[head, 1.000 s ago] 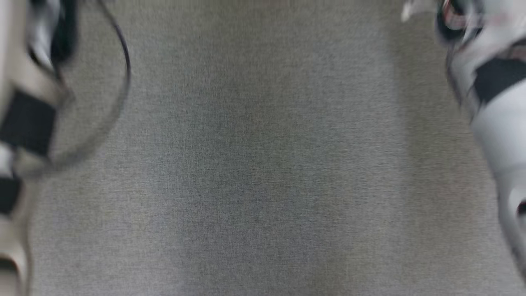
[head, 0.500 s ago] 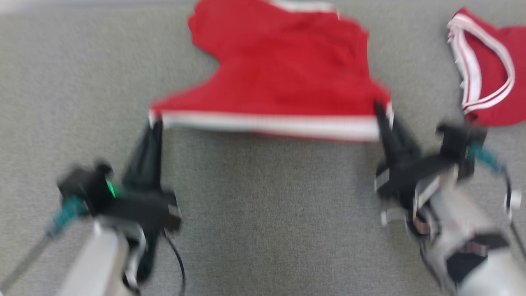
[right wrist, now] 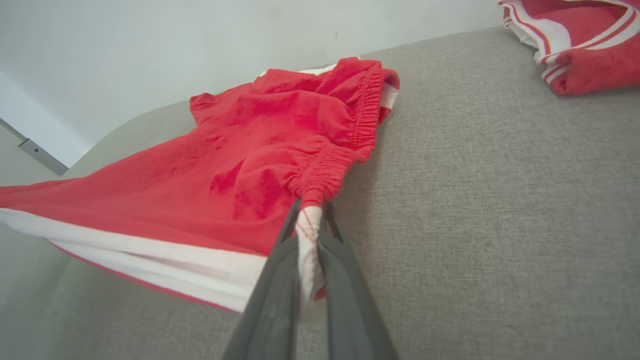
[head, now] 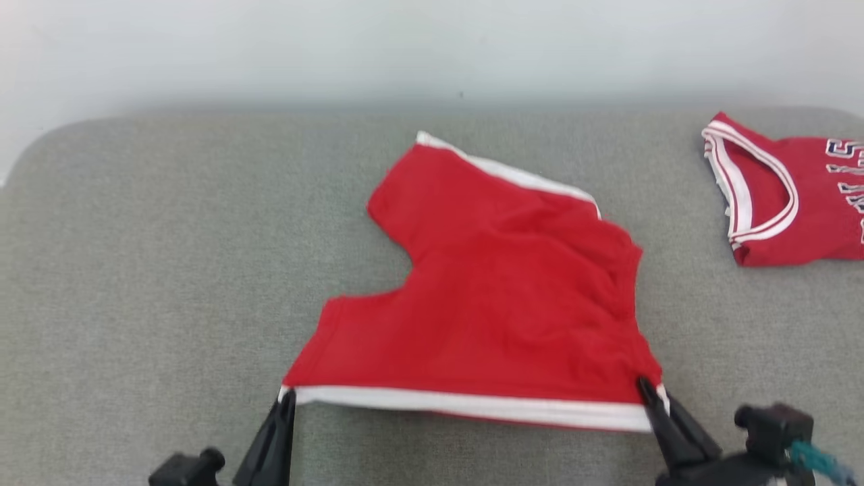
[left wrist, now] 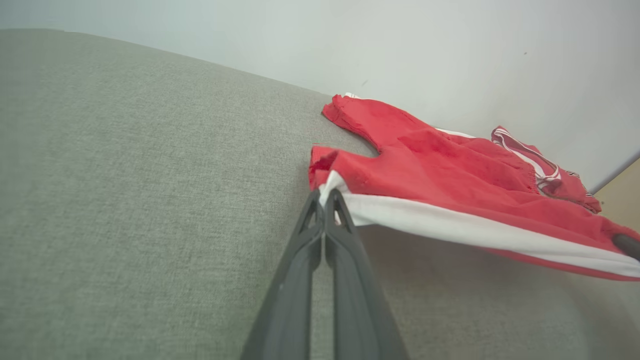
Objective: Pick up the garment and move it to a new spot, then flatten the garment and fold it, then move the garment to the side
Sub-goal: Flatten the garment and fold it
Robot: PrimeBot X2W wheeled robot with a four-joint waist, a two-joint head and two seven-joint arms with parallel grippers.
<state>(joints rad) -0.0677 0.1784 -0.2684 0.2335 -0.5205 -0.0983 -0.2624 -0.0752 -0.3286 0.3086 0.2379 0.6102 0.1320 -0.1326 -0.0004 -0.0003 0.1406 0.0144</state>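
I see the red shorts (head: 499, 297) at centre on the grey cushion (head: 169, 270). My left gripper (head: 288, 397), closed tight, pinches their seven o'clock hem corner, and my right gripper (head: 646, 386) clamps the five o'clock corner.

- Grey surface (head: 155, 270) left of red shorts (head: 499, 304): bare, wide passage.
- Narrower bare strip between shorts and red jersey (head: 783, 196) at far right.
- Wall (head: 432, 47) closes off the far edge behind both.

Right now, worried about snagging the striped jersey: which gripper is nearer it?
Right. The right gripper pinches the shorts' corner nearest the jersey; left gripper holds the opposite corner, farther off.
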